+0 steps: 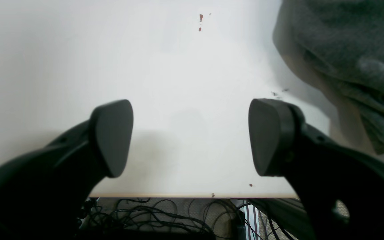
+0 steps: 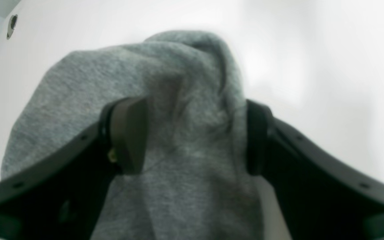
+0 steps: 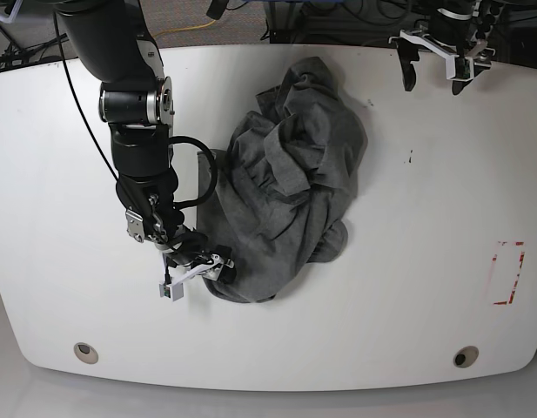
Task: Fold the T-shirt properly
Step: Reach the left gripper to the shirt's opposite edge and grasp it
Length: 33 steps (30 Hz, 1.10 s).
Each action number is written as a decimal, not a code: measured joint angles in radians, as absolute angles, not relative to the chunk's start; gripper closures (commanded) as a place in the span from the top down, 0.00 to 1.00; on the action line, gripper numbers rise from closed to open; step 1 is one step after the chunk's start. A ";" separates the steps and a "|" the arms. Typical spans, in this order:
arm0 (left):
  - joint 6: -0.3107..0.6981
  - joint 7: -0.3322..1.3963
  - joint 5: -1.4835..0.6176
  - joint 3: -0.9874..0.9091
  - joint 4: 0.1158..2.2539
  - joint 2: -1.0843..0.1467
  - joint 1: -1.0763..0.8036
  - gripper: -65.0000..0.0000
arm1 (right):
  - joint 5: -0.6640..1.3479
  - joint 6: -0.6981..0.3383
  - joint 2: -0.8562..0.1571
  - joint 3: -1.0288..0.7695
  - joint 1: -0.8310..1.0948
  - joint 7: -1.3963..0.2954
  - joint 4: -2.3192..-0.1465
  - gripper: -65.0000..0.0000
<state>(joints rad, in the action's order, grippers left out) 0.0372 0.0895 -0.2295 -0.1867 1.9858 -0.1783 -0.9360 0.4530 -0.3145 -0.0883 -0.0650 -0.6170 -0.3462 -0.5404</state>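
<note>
The heather-grey T-shirt lies crumpled in a heap on the middle of the white table. My right gripper is at the shirt's lower left edge. In the right wrist view it stands open, and a bunched fold of the shirt lies between its fingers. My left gripper hovers at the table's far right edge, away from the shirt. In the left wrist view it is open and empty over bare table, with the shirt off to its upper right.
A red dashed rectangle is marked on the table at the right. Two round holes sit near the front edge. Cables hang beyond the table edge under my left gripper.
</note>
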 measured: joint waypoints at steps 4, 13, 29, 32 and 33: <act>0.037 0.089 -0.229 -0.181 1.986 -0.179 -0.936 0.78 | 0.453 -0.314 -0.088 -0.065 -0.617 -0.348 -0.540 0.54; 0.033 0.089 -0.229 -0.134 1.986 -0.189 -0.936 0.78 | 0.450 -0.299 -0.080 -0.065 -0.609 -0.369 -0.540 0.00; 0.210 0.090 -0.230 0.094 1.988 -0.272 -0.932 0.78 | 0.449 -0.296 -0.116 -0.064 -0.560 -0.392 -0.659 0.00; 0.269 0.094 -0.229 0.112 1.988 -0.273 -0.914 0.78 | 0.448 -0.296 -0.120 -0.064 -0.550 -0.428 -0.684 0.00; 0.273 0.093 -0.225 0.119 1.988 -0.273 -0.905 0.78 | 0.448 -0.296 -0.120 -0.064 -0.550 -0.432 -0.686 0.00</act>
